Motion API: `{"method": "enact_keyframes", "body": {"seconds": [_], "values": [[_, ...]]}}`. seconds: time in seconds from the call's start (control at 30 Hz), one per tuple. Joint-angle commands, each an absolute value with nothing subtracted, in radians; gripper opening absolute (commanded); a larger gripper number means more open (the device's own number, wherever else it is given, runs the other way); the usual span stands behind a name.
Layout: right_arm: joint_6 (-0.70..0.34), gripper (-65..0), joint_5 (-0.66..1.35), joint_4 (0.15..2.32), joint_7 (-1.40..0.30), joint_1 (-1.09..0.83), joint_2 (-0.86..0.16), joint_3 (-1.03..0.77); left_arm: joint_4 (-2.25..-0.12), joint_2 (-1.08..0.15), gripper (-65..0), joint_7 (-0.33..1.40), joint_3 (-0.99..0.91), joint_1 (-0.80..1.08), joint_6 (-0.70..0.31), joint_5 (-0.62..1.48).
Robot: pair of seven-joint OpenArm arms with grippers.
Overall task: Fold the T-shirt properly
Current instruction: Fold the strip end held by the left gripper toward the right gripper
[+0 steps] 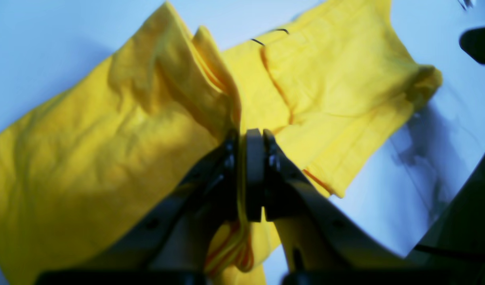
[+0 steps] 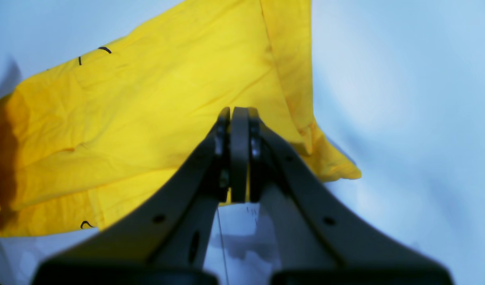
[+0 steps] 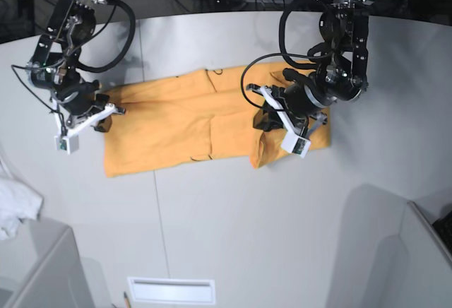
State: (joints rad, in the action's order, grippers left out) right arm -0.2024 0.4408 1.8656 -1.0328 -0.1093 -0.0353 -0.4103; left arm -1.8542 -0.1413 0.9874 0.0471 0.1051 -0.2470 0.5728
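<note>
The orange-yellow T-shirt [image 3: 176, 124] lies spread across the middle of the white table [image 3: 233, 209]. Thin black marks show near its edges. In the base view, my left gripper [image 3: 267, 119] is on the right. It is shut on a bunched fold of the T-shirt [image 1: 107, 138], which rises into its fingertips [image 1: 248, 132], and more fabric hangs between the fingers. My right gripper [image 3: 113, 110] is at the shirt's left end. It is shut, with its tips [image 2: 238, 111] over the T-shirt [image 2: 147, 111] near a corner. No fabric shows clearly between its jaws.
A small white cloth [image 3: 14, 205] lies at the table's left edge. Grey box-like walls stand at the lower left [image 3: 42, 265] and lower right [image 3: 424, 251]. A white slotted panel [image 3: 169, 290] sits at the front edge. Cables hang behind both arms.
</note>
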Motion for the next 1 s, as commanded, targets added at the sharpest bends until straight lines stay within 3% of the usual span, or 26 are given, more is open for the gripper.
{"method": "enact_keyframes", "body": {"seconds": [0.0,0.97], "values": [[-0.206,-65.0,0.452,1.886,-1.012,-0.096,-0.044,-0.414,-1.870,-0.143,-65.0,0.966,0.061,0.094,-0.231,0.587],[-0.206,-65.0,0.452,1.886,-1.017,-0.085,-0.044,-0.414,-1.813,-0.142,-65.0,0.966,0.088,0.071,-0.216,0.588]]}}
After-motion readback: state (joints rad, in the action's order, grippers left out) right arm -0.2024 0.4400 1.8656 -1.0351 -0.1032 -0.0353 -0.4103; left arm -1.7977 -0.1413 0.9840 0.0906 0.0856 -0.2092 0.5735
